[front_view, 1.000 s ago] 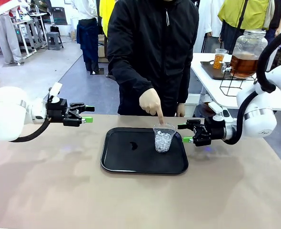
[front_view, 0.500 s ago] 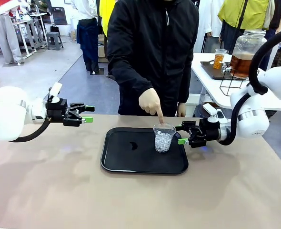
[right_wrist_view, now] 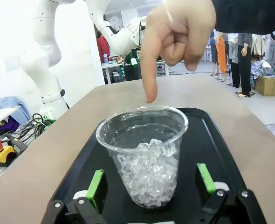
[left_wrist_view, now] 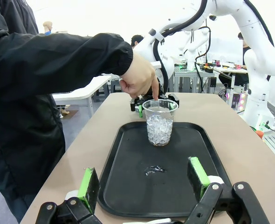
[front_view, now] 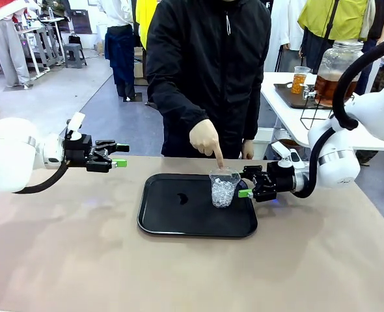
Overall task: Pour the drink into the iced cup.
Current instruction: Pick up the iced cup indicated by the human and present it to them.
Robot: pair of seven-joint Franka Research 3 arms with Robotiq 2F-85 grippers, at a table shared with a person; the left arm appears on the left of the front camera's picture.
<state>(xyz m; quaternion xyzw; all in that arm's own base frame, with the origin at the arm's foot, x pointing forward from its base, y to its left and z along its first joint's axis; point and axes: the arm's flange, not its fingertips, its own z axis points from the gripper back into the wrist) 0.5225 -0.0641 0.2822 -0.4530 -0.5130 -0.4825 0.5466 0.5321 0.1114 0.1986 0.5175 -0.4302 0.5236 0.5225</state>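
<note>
Nearer the iced cup (front_view: 223, 189) than a second ago, the right claw (front_view: 244, 182) stands spread just beside it, centre-right on the tray (front_view: 172, 221); thin, ice-weighted, probably crushable plastic wants a gentle mid-wall hold, the left claw (front_view: 122, 156) gapes at left, the drink (front_view: 332, 89) sits upper right.

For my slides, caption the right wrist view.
Open right gripper faces the iced cup on the black tray while a person's hand points down at its rim.

My right gripper (right_wrist_view: 150, 181) stands wide, its green pads (right_wrist_view: 205, 178) flanking a clear plastic cup (right_wrist_view: 144, 135) half full of ice, apart from its sides. The cup sits on a black tray (right_wrist_view: 219, 135). A person's hand (right_wrist_view: 177, 32) points one finger down just above the far rim.
</note>
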